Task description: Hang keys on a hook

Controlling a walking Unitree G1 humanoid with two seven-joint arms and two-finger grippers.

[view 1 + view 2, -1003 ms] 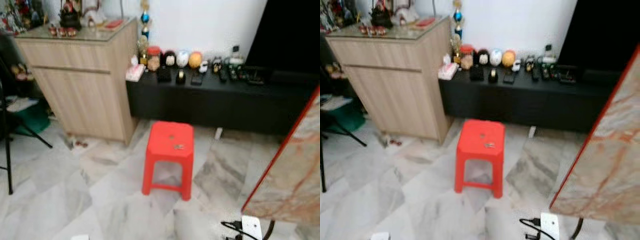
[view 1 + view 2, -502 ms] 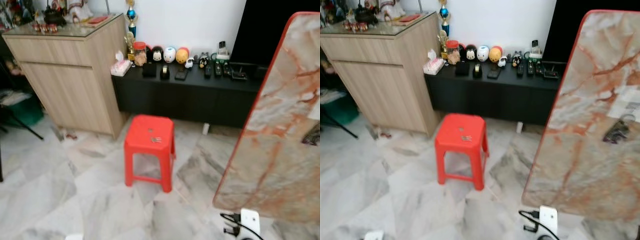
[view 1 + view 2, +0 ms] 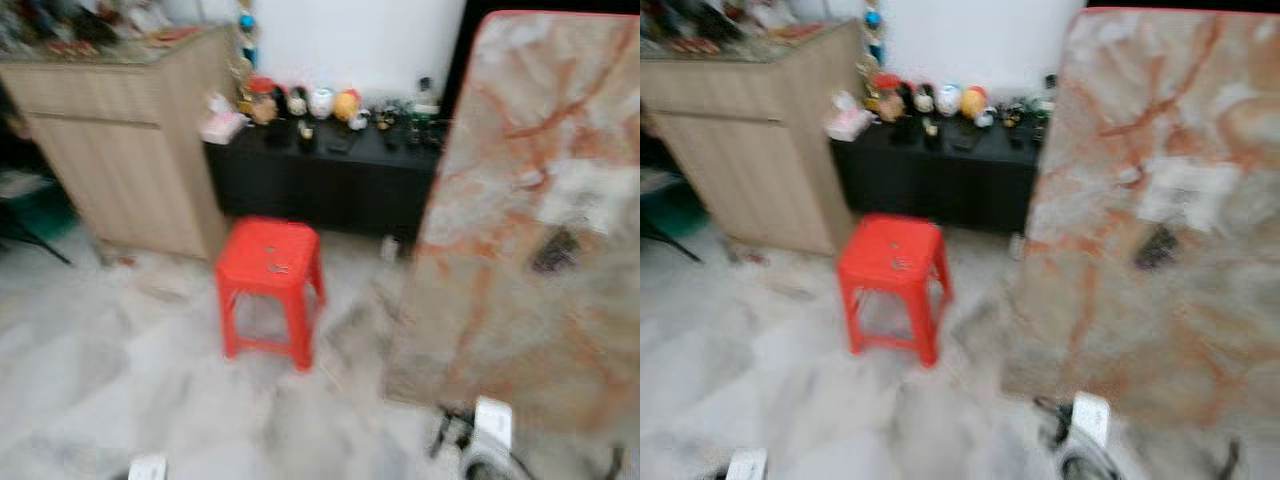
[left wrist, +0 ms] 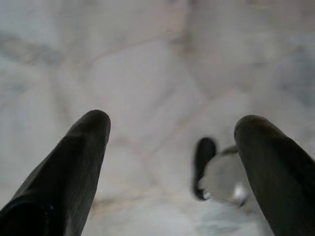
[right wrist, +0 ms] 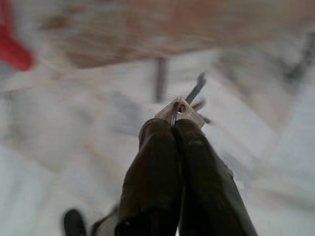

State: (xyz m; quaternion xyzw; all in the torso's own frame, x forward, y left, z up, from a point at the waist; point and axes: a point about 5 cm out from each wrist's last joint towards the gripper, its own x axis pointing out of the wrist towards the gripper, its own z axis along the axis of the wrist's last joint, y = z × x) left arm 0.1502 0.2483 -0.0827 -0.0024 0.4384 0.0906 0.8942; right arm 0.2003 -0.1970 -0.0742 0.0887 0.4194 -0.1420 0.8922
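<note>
**At the right pincer's tips: keys held**

Above the marble floor (image 5: 64, 142), the right pincer (image 5: 173, 129) is pinched tight on the keys (image 5: 181, 109), which stick straight out past its fingertips, long axis in line with the fingers. The left pincer (image 4: 172, 125) is spread wide, holding nothing. A red stool (image 3: 268, 272) stands near a tilted marble-patterned board (image 3: 530, 210).

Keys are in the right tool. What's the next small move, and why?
Probably face the red-edged marble-patterned board and pause so the view steadies. The right tool is shut on the metal keys, but the small dark fixture on the board, possibly the hook, is too blurred to aim at. The left tool hangs open over the floor.
</note>
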